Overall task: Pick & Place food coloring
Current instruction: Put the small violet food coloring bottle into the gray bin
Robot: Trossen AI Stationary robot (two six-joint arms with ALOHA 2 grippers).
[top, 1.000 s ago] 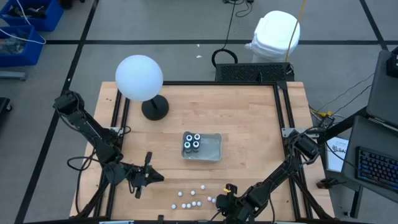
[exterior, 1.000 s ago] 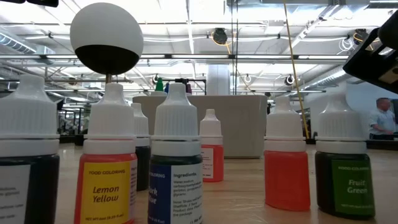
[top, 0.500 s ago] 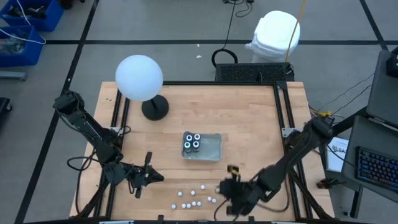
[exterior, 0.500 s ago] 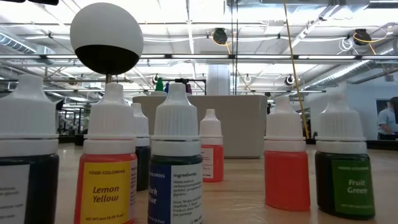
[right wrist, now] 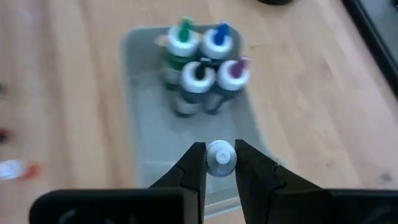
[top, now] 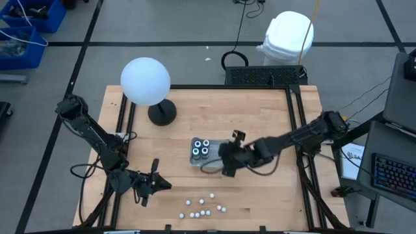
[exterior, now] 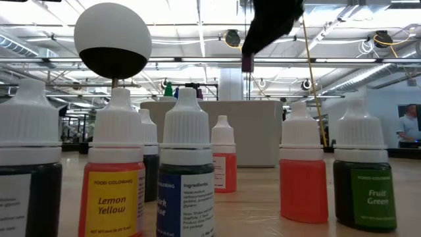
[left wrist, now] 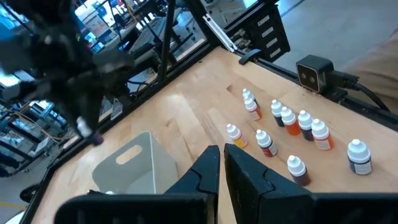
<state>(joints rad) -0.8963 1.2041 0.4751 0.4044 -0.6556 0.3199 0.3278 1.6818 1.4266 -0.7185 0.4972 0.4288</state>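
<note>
We held one white-capped bottle (right wrist: 221, 157) clamped in our right hand (right wrist: 221, 163) above the tray (top: 224, 156), where four bottles (top: 201, 149) already stood; about nine bottles (top: 203, 207) remained on the surface (top: 260, 117), our left hand (top: 154, 184) closed and empty nearby

Four bottles (top: 201, 149) in tray (top: 221, 160) — others (top: 203, 207) on table (top: 260, 117).

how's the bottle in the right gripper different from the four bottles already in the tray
The held bottle hangs above the tray, pinched in the right gripper; the four bottles stand in the tray, clustered at one end. Its cap looks white; theirs are green, blue, dark and purple. All are small, upright dropper bottles.
</note>
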